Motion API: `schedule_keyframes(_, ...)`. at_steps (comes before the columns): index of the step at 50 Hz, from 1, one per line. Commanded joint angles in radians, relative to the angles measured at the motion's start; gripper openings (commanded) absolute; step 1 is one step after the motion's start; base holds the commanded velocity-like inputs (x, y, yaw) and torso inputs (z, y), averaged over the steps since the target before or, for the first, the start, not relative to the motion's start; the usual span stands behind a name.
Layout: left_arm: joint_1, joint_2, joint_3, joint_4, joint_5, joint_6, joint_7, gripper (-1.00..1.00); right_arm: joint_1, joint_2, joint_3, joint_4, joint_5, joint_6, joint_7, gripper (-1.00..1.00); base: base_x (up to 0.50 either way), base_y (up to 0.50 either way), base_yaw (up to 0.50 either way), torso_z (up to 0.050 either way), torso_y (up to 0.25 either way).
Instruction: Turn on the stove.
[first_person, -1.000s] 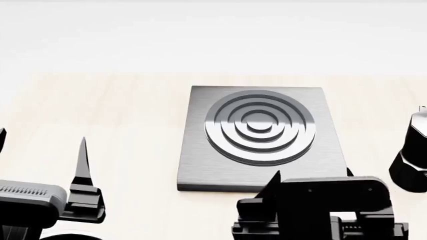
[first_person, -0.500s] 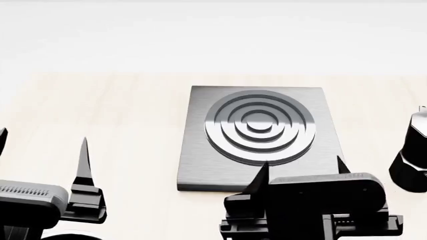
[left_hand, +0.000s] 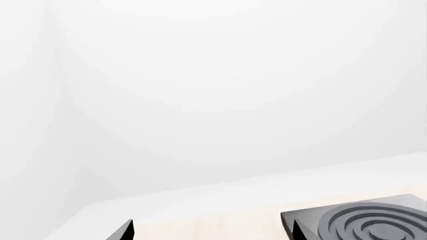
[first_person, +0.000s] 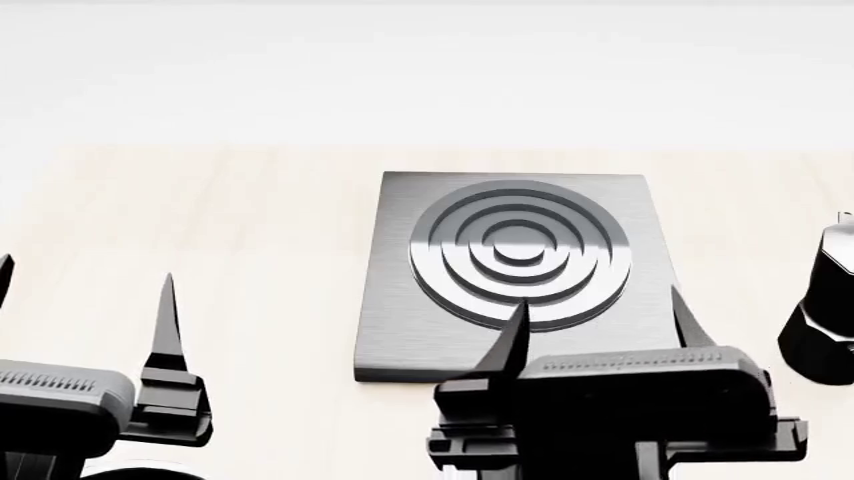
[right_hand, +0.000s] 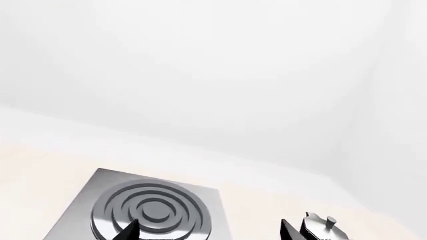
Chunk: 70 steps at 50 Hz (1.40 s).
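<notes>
The stove (first_person: 400, 300) is a square brushed-grey plate with a raised ring burner (first_person: 521, 250), in the middle of the light wooden table. Its black knob is hidden behind my right gripper. My right gripper (first_person: 597, 308) is open and empty, its fingertips over the stove's near edge. In the right wrist view the stove (right_hand: 83, 205) lies ahead of the open right gripper (right_hand: 208, 231). My left gripper (first_person: 83, 285) is open and empty, left of the stove. The left wrist view shows the left gripper (left_hand: 212, 231) open, with the stove's corner (left_hand: 303, 217) beside one fingertip.
A black moka pot (first_person: 825, 320) stands at the table's right edge, right of the stove; it also shows in the right wrist view (right_hand: 323, 227). A white wall rises behind the table's far edge.
My right gripper has moved left and forward over the stove's near edge, and its two fingertips now show apart. The left gripper has not moved.
</notes>
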<state>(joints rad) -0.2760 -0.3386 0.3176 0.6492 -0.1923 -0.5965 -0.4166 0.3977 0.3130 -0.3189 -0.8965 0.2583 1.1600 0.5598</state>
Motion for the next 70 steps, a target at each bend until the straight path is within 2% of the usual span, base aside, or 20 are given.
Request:
schedule_keyframes(1,0.0,-0.003,0.003,0.008,-0.002,-0.002,-0.003,1.0,0.0,0.019,-0.037,0.0,-0.025,-0.043,0.017,1.0,0.0,0.0,0.0,0.0,0.0)
schedule_keyframes(28,-0.005,-0.007,0.007,0.032,-0.013,-0.015,-0.012,1.0,-0.006,0.065,-0.108,0.001,-0.093,-0.161,0.055,1.0,0.0,0.0,0.0,0.0,0.0)
schedule_keyframes(70,-0.017,-0.026,0.002,0.151,-0.033,-0.074,-0.038,1.0,0.001,0.089,-0.154,-0.009,-0.115,-0.181,0.069,1.0,0.0,0.0,0.0,0.0,0.0)
